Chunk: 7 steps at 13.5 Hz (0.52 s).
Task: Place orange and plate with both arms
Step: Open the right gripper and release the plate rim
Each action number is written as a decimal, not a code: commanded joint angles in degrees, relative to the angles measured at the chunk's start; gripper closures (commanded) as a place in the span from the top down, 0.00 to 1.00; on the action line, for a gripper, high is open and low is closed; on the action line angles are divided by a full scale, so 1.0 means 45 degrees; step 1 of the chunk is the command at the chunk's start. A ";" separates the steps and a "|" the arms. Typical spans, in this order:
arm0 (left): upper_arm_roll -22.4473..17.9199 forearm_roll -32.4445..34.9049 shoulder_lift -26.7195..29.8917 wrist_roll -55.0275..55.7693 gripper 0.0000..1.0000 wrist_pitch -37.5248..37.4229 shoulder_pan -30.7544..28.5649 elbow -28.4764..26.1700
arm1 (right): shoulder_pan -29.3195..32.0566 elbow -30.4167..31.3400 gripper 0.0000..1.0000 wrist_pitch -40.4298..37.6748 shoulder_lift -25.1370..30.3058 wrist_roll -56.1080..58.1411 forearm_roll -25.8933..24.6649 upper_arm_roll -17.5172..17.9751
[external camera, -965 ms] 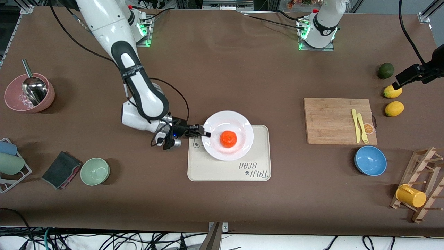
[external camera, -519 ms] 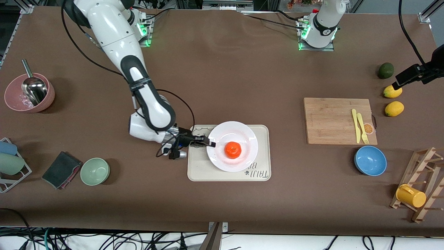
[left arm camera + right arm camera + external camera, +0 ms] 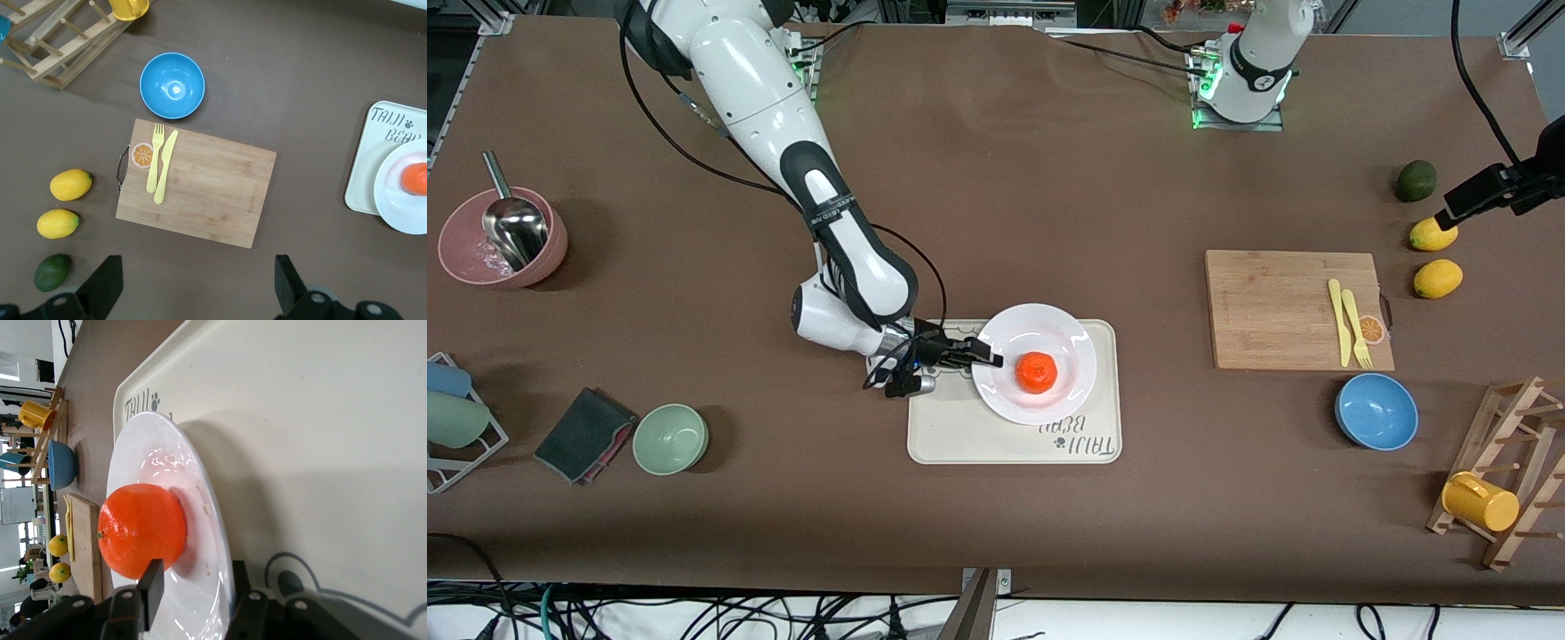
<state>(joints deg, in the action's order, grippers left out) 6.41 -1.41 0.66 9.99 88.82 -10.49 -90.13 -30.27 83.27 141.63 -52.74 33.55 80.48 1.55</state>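
Your right gripper (image 3: 989, 360) is letting go of the plate (image 3: 1069, 388) rim, orange (image 3: 1036, 372) just ahead of its fingertips, tray (image 3: 960, 436) directly beneath. Left gripper (image 3: 200, 287) waits spread open, holding nothing, high over the cutting board (image 3: 200, 193), well apart

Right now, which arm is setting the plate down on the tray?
Right. The right gripper is letting go of the plate rim on the cream tray, the orange on it. The left gripper waits open above the lemons.

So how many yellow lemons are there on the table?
2. Both lie at the left arm's end of the table: one lemon nearer the camera than the dark green avocado, the other lemon nearer still, beside the cutting board. The left arm partly covers the first.
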 commanded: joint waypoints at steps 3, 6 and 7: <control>0.0040 -0.0215 -0.0127 -0.0208 1.00 -0.0323 -0.0131 0.0380 | 0.0008 -0.0028 1.00 0.0030 0.0878 -0.1666 -0.5309 -0.0441; 0.0040 -0.0215 -0.0107 -0.0169 1.00 -0.0323 -0.0131 0.0380 | 0.0028 -0.0028 1.00 -0.0358 0.1443 -0.3447 -1.0271 -0.0578; 0.0040 -0.0215 -0.0126 -0.0169 1.00 -0.0342 -0.0131 0.0380 | 0.0028 -0.0067 1.00 -0.1250 0.1678 -0.3567 -1.1640 -0.0985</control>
<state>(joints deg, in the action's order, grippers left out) 6.41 -1.40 0.66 9.99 88.79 -10.50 -90.10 -30.00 82.29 140.55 -47.72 19.44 36.61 -0.69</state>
